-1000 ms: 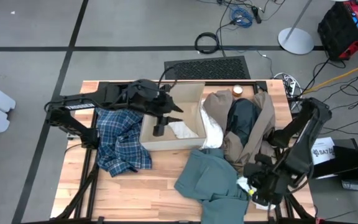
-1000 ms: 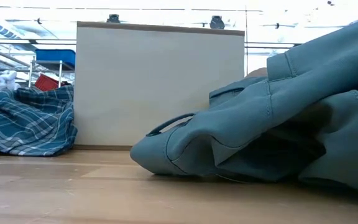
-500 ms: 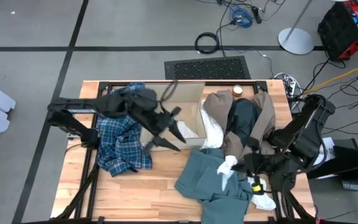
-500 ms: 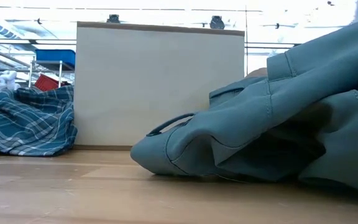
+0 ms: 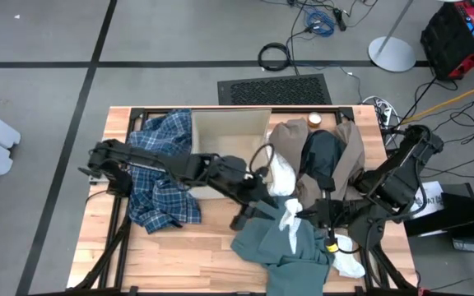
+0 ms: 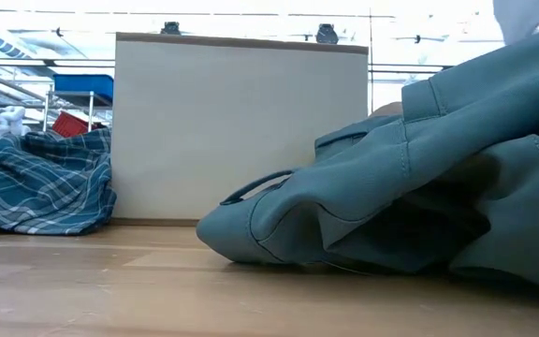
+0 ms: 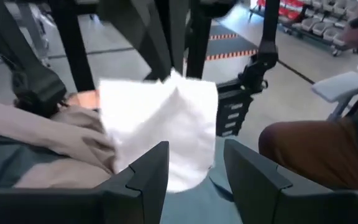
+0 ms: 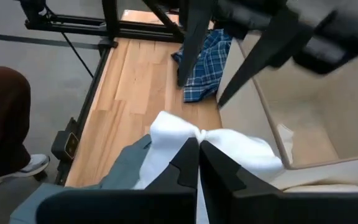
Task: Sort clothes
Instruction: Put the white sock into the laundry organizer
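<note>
My right gripper is shut on a white piece, held above the teal-green piece near the table's front. My left gripper is open just left of that white piece. In the left wrist view the white piece shows beyond the open fingers. The blue-white plaid shirt lies at the left. Another white piece, the dark piece and the taupe-brown piece are heaped at the right. A further white piece lies at the near right. My right gripper pinches a bunched fold of the white piece between its two shut fingers. The fingers point toward the table's left, slanting a little down. The cloth spreads out slack beyond the fingertips, lifted above the teal-green piece.
A tan cardboard box stands at the table's far middle, and in the low view it rises behind the teal-green piece. A person's brown-clad leg shows beside the table. Bare wood lies at the near left.
My left gripper has gone from over the box toward the table's near right, up to the white piece. My right gripper has risen from the near right corner with a white piece and carried it toward the left. That piece now hangs lifted over the teal-green piece.
</note>
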`<action>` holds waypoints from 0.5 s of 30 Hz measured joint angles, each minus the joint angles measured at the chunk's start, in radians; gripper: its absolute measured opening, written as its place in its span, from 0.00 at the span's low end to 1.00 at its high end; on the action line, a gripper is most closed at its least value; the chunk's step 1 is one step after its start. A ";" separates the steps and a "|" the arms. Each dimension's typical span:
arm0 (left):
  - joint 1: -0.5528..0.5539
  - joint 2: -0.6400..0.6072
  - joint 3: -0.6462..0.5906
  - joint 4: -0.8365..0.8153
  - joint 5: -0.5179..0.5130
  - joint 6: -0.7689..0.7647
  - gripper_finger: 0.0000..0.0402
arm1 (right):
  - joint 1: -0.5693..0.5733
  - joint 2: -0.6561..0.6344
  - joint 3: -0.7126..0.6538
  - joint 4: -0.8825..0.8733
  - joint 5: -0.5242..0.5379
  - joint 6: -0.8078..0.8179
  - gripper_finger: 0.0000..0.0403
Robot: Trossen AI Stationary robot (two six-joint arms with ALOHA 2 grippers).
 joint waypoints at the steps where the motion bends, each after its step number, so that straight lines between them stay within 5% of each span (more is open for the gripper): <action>1: -0.002 0.012 0.000 0.008 0.001 0.000 0.41 | 0.000 0.000 0.000 0.000 0.000 -0.004 0.00; 15: -0.005 0.057 0.000 0.113 -0.119 -0.103 0.41 | -0.044 0.086 0.000 -0.021 0.055 -0.014 0.00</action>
